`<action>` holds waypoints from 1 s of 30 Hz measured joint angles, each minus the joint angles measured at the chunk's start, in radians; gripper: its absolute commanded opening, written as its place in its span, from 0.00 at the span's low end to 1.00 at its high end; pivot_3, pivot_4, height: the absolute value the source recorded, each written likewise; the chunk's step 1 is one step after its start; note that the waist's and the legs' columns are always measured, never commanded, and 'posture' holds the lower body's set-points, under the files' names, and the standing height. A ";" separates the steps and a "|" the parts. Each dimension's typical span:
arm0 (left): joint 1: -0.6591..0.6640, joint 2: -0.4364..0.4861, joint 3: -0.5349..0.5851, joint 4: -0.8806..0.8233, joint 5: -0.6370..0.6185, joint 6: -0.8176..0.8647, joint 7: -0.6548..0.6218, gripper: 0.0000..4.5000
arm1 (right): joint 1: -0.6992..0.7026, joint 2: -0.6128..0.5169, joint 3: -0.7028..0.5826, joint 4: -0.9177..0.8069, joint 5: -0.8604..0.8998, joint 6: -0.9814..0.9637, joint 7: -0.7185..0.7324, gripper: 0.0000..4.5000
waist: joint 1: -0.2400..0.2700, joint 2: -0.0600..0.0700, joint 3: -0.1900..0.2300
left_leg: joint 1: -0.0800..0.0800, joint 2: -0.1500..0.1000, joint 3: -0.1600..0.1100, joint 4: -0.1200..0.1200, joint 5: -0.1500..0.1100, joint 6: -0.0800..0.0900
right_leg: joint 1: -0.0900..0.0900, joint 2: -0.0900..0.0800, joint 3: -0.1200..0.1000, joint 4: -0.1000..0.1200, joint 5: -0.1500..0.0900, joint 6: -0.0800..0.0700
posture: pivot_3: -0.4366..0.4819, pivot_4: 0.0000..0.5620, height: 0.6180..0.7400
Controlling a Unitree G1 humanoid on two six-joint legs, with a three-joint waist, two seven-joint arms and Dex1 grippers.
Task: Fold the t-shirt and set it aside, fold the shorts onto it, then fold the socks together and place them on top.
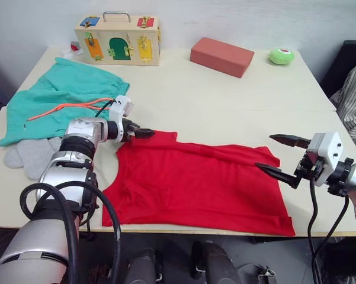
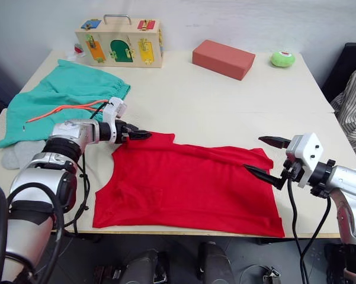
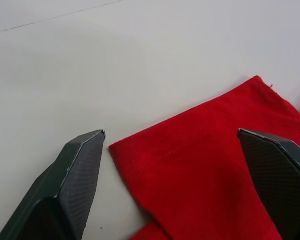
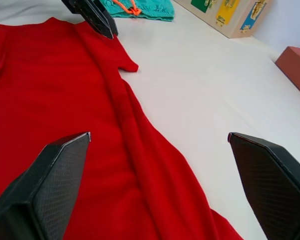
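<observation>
Both claws gape: left claw (image 1: pixel 143 134) at t-shirt (image 1: pixel 201 183) sleeve corner, right claw (image 1: pixel 278 155) low over hem

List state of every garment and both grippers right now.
t-shirt: spread flat on the table, one edge folded in, not yet set aside
shorts: unfolded, drawstring loose on top
socks: unfolded, partly tucked under the shorts
left gripper: open, fingers either side of a t-shirt sleeve corner
right gripper: open, at the t-shirt's hem end
</observation>
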 measured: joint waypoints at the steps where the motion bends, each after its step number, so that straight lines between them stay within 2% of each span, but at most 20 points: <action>1: -0.002 -0.004 -0.001 0.004 0.010 -0.009 0.006 0.86 | 0.007 0.000 0.000 -0.015 0.006 0.005 -0.003 1.00 | 0.002 0.000 0.000 | 0.000 0.000 0.000 0.000 0.000 0.000 | 0.000 0.000 0.000 0.000 0.000 0.000 | 0.48 0.27 1.00; 13: 0.007 -0.016 -0.022 0.014 0.095 -0.112 -0.007 0.04 | 0.049 0.000 -0.009 -0.042 0.029 0.024 -0.027 1.00 | 0.003 0.000 0.000 | 0.000 -0.001 0.000 0.000 -0.001 0.001 | 0.000 0.000 -0.002 0.000 0.000 0.000 | 0.48 0.27 1.00; 14: 0.013 -0.016 -0.023 0.014 0.100 -0.131 -0.017 0.01 | 0.049 0.000 -0.009 -0.042 0.029 0.023 -0.029 1.00 | 0.003 0.000 0.000 | 0.000 -0.001 0.000 0.000 -0.001 0.001 | 0.000 0.000 -0.002 0.000 0.000 0.000 | 0.48 0.27 1.00; 22: 0.048 -0.003 0.024 0.021 0.088 -0.233 -0.118 0.01 | 0.049 0.001 -0.009 -0.015 0.028 0.001 -0.034 1.00 | 0.002 -0.001 0.000 | -0.001 0.000 0.000 0.000 -0.001 0.001 | 0.000 0.001 -0.003 -0.001 0.000 0.000 | 0.48 0.27 1.00; 30: 0.075 0.048 0.108 -0.029 -0.008 -0.430 -0.408 0.01 | 0.091 0.001 -0.018 0.005 0.028 -0.021 -0.029 1.00 | 0.001 -0.001 0.000 | -0.001 0.000 0.000 0.000 -0.001 0.001 | 0.000 0.002 -0.005 -0.001 0.000 0.000 | 0.48 0.27 1.00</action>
